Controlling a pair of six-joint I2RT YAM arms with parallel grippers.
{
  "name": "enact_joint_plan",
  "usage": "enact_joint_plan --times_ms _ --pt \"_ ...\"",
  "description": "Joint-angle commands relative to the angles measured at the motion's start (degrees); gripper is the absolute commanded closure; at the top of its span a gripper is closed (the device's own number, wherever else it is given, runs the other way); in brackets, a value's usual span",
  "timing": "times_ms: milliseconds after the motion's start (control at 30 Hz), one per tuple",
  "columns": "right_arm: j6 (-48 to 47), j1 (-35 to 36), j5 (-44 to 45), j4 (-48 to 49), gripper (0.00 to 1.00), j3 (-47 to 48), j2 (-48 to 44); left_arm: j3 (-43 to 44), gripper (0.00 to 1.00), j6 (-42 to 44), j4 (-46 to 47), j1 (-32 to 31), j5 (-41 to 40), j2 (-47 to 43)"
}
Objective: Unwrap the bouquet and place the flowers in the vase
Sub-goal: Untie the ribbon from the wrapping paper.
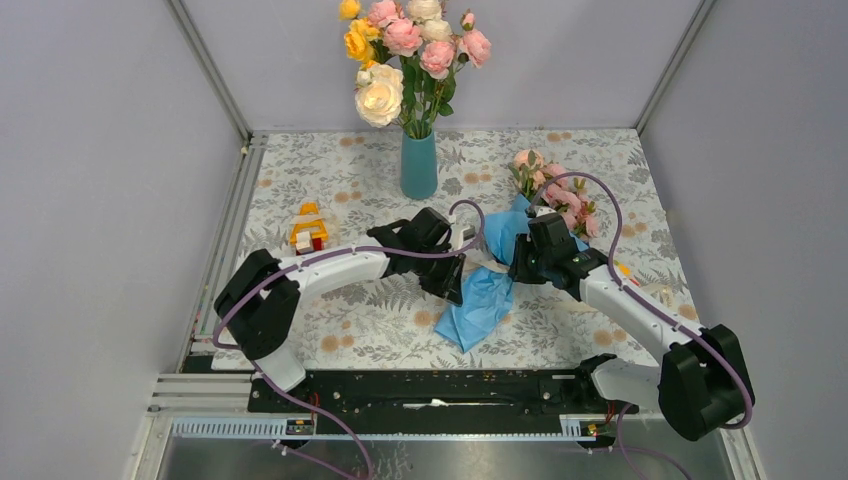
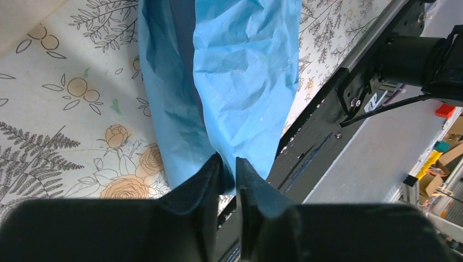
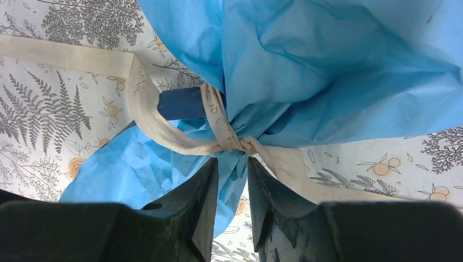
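The bouquet lies in the middle of the table, its crinkled blue paper point(image 1: 482, 300) fanning towards me and the pink flowers point(image 1: 555, 190) pointing to the far right. A cream ribbon point(image 3: 164, 135) is knotted round the wrap's neck. My left gripper point(image 1: 458, 280) point(image 2: 228, 164) is shut on the near edge of the blue paper point(image 2: 245, 71). My right gripper point(image 1: 513, 265) point(image 3: 233, 164) is closing on the bunched paper point(image 3: 327, 65) just under the knot, but does not grip it yet. The teal vase point(image 1: 419, 165) stands at the back, apart from both grippers.
A big bunch of yellow, cream and pink roses point(image 1: 410, 50) fills the vase. A small yellow and red toy point(image 1: 309, 228) sits at the left. The black mounting rail point(image 1: 430, 390) runs along the near edge. Grey walls enclose the table.
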Motion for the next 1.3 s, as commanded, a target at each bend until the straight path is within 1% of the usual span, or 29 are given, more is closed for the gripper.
enact_joint_plan --times_ms 0,100,200,300,400,433,467,867,933,1000,1033,1100,1200,1267 --pt "0.22 0.67 1.47 2.36 0.67 0.43 0.66 1.92 0.88 0.96 0.35 -0.57 0.83 0.96" --pt "0.09 0.7 2.31 2.57 0.69 0.68 1.23 2.17 0.99 1.47 -0.32 -0.72 0.49 1.3" --pt "-0.22 0.79 3.18 2.9 0.72 0.85 2.34 2.54 1.0 2.1 -1.08 -0.84 -0.13 1.37" --pt "-0.46 0.86 3.54 3.25 0.8 1.03 3.66 2.49 1.0 2.4 -1.28 -0.91 -0.34 1.33" --pt "-0.66 0.87 4.85 3.02 0.93 1.26 3.72 2.58 1.0 2.75 -1.78 -1.02 -0.68 1.63" --pt "-0.61 0.87 5.21 2.69 0.99 1.37 3.39 2.63 1.0 2.92 -1.95 -1.04 -0.81 1.72" --pt "-0.53 0.83 5.52 2.41 1.0 1.52 2.95 2.63 1.0 3.1 -2.17 -1.04 -0.93 1.76" --pt "0.4 0.78 10.66 -3.37 1.0 4.46 -1.22 2.53 1.0 5.42 -4.97 -1.08 -3.25 1.79" --pt "-0.22 0.78 9.23 -3.4 1.0 4.38 -1.8 2.57 1.0 5.5 -4.98 -1.12 -3.3 1.69" --pt "-2.37 0.85 4.65 -2.06 1.0 3.84 -2.41 2.8 1.0 5.57 -5.06 -1.11 -3.3 1.68" --pt "-4.32 0.86 1.3 -0.73 0.99 3.41 -2.64 2.84 1.0 5.64 -5.14 -1.08 -3.31 1.68" --pt "-7.01 0.85 -2.63 -0.34 0.89 3.17 -2.53 3.01 1.0 5.68 -5.23 -1.12 -3.32 1.68" --pt "-11.1 0.87 -3.0 -1.13 0.79 2.99 -1.87 3.2 1.0 5.77 -5.41 -1.12 -3.27 1.7" --pt "-13.05 0.87 -2.31 -1.53 0.77 2.98 -1.22 3.24 1.0 5.85 -5.42 -1.12 -3.32 1.67"
